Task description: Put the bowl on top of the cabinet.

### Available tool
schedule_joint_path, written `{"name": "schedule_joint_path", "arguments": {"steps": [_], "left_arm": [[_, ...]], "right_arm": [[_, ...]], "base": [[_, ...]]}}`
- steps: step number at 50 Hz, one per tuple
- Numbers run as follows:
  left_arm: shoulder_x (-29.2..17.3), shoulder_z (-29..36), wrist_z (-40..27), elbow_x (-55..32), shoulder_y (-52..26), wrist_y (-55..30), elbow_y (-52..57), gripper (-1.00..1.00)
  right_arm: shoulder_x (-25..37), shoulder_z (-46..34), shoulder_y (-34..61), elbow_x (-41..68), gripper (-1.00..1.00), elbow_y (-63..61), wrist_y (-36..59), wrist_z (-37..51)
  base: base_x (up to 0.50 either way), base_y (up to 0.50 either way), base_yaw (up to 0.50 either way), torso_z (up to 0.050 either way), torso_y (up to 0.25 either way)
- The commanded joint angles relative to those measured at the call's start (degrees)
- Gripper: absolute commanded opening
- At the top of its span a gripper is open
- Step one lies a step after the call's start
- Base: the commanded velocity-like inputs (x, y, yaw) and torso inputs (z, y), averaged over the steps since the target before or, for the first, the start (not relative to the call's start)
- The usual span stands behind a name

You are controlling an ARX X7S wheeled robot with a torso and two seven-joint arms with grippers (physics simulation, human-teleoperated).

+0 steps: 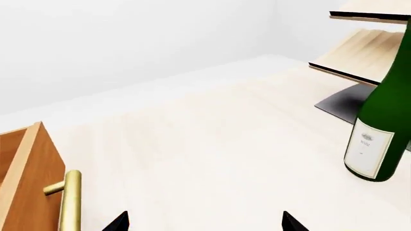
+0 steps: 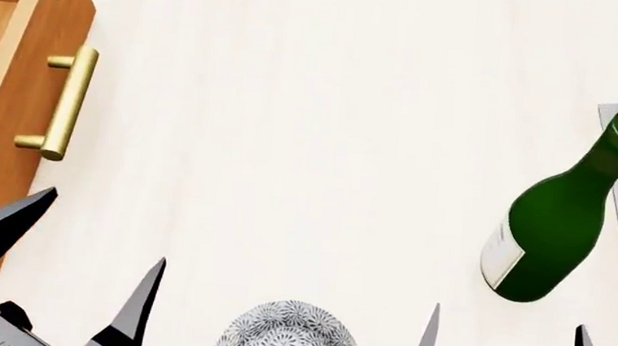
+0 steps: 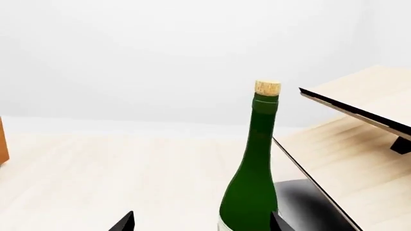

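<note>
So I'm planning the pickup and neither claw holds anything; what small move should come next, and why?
Probably bring the left claw back and inward over the bowl. Its fingers are spread and empty, and the bowl sits untouched between both claws; the cabinet is on the left arm's side.

Plain white walls (image 3: 160,53) surround a pale wood tabletop (image 2: 323,141) under even light.

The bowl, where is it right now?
In the head view, the bowl sits on the table at the bottom edge, between the left gripper and right gripper, untouched.
</note>
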Motion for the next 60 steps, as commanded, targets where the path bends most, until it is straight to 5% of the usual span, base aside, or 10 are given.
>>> {"name": "schedule_joint_path", "arguments": {"steps": [1,6,16,24,40,60], "left_arm": [[1.42,-1.91,0.98,-1.05,-1.32,-3.01,0.4,1.0],[2.03,-2.83,0.67,-3.25,-4.66,-6.25,-0.28,1.0],[3.38,4.13,3.69,-8.81,-26.83,-22.44,-0.98,1.0],[0.36,18.53,11.85,-8.74,-36.1,-26.0,-5.91,1.0],[-1.69,38.47,22.1,-4.63,-44.82,-25.59,-13.72,1.0],[-1.54,40.78,22.06,-2.54,-45.8,-23.07,-17.03,1.0]], "right_arm": [[-0.82,1.64,-0.25,-0.12,1.0,-0.34,-0.28,-1.5],[-0.68,1.42,-0.31,-0.16,1.0,-0.23,-0.48,-1.42],[-0.33,0.96,-0.17,-0.31,1.0,-0.03,-0.47,-1.26],[0.17,0.89,-0.56,-0.02,1.0,-0.3,-0.83,-1.37],[0.9,0.12,-0.58,-0.12,1.0,0.19,-1.39,-1.53],[1.43,-1.01,-0.61,-0.97,1.0,0.66,-1.88,-0.99]], "base": [[0.0,0.0,0.0,0.0,0.0],[0.0,0.0,0.0,0.0,0.0],[0.0,0.0,0.0,0.0,0.0],[0.0,0.0,0.0,0.0,0.0],[0.0,0.0,0.0,0.0,0.0],[0.0,0.0,0.0,0.0,0.0]]}}
